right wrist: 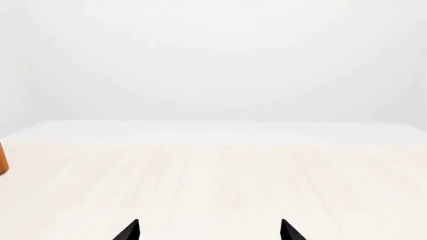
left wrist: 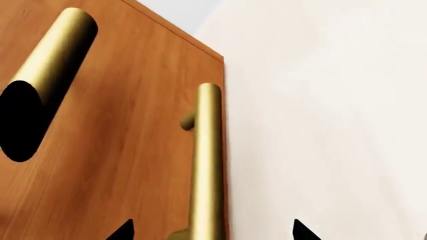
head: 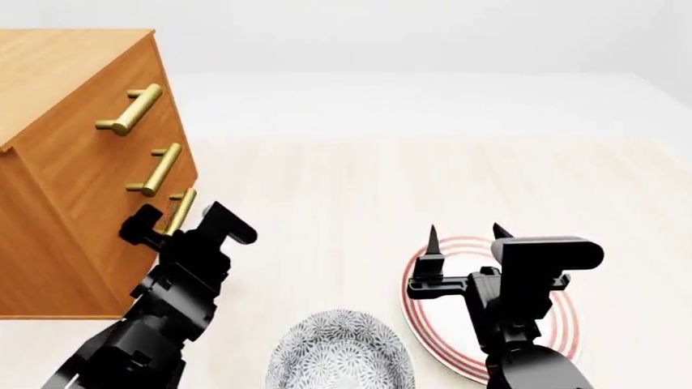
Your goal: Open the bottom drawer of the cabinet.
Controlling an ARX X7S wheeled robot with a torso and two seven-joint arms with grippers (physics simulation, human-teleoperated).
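Note:
The orange-brown cabinet (head: 65, 77) stands at the left with three stacked drawers. The bottom drawer (head: 117, 255) is shut flush; its brass handle (head: 181, 209) runs across its front. My left gripper (head: 181, 227) is open, with one finger on each side of that handle. In the left wrist view the handle (left wrist: 205, 165) lies between the two black fingertips (left wrist: 124, 231) against the drawer front (left wrist: 147, 175), and nothing is pinched. My right gripper (head: 465, 237) is open and empty, up above the plate; its wrist view (right wrist: 208, 231) shows only bare floor.
A red-ringed white plate (head: 425, 320) lies on the floor under the right arm. A grey patterned bowl (head: 340, 352) sits in front of the robot. The middle drawer's handle (head: 160, 168) (left wrist: 57, 65) is just above the left gripper. Pale floor stretches ahead.

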